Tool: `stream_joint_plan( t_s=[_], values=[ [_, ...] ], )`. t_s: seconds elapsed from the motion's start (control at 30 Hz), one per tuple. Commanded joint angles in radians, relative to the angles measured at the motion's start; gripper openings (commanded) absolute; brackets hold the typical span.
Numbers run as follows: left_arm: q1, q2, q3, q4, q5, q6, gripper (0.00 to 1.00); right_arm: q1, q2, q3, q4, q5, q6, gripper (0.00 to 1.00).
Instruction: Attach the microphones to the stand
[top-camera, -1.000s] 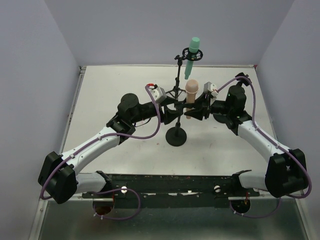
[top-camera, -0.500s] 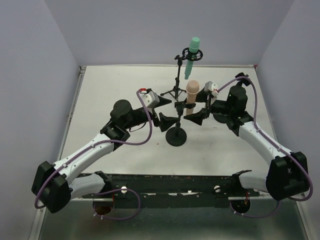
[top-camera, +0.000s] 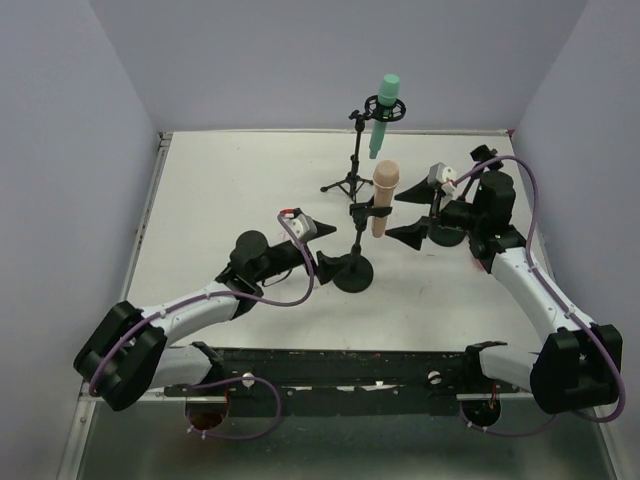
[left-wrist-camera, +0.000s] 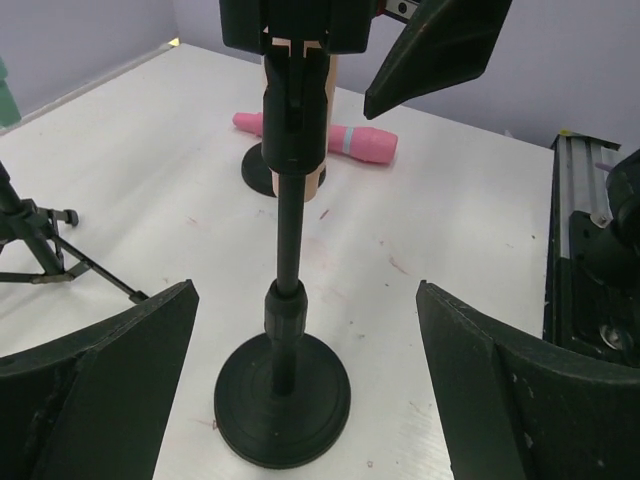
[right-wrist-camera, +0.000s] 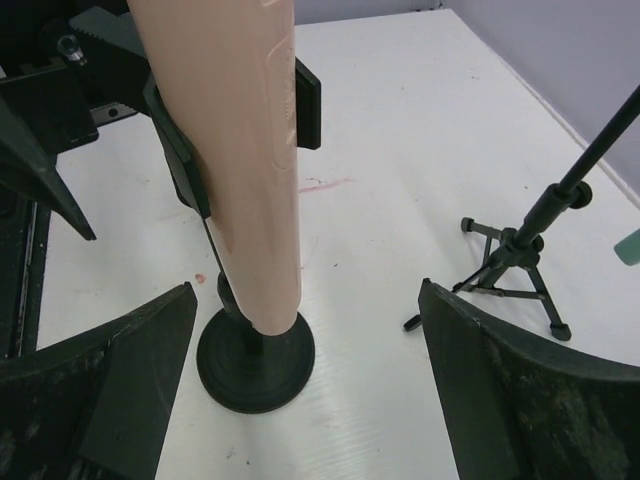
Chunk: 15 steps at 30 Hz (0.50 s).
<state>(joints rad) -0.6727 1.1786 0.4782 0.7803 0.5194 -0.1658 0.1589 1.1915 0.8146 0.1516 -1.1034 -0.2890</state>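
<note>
Symmetrically, both arms reach inward, left claw (top-camera: 326, 262) and right claw (top-camera: 408, 236) spread empty beside the stand (top-camera: 352, 273).

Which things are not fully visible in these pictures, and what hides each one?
- Pink microphone: in the left wrist view, its middle is hidden behind the near stand. Only a bit of it shows under the right arm in the top view.
- Peach microphone: in the right wrist view, its head is cut off by the top edge.
- Green microphone: in the right wrist view, only a sliver shows at the right edge.
</note>
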Motion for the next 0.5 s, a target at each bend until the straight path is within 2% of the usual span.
stream_joint_plan(
  t_s=[0.0, 0.2, 0.37, 0.47],
  values=[
    [-0.028, 0.114, 0.034, 0.227, -0.053, 0.002, 0.96, -0.028, -0.018, 0.000, 0.006, -0.072, 0.016, 1.00],
    [-0.064, 0.272, 0.072, 0.392, -0.110, -0.006, 0.91, -0.032, -0.013, -0.011, 0.022, -0.079, 0.021, 1.00],
    [-0.079, 0.326, 0.112, 0.401, -0.136, 0.008, 0.79, -0.032, -0.012, -0.014, 0.025, -0.082, 0.021, 1.00],
    [-0.084, 0.331, 0.117, 0.389, -0.125, 0.020, 0.68, -0.032, -0.010, -0.015, 0.025, -0.087, 0.016, 1.00]
  ],
)
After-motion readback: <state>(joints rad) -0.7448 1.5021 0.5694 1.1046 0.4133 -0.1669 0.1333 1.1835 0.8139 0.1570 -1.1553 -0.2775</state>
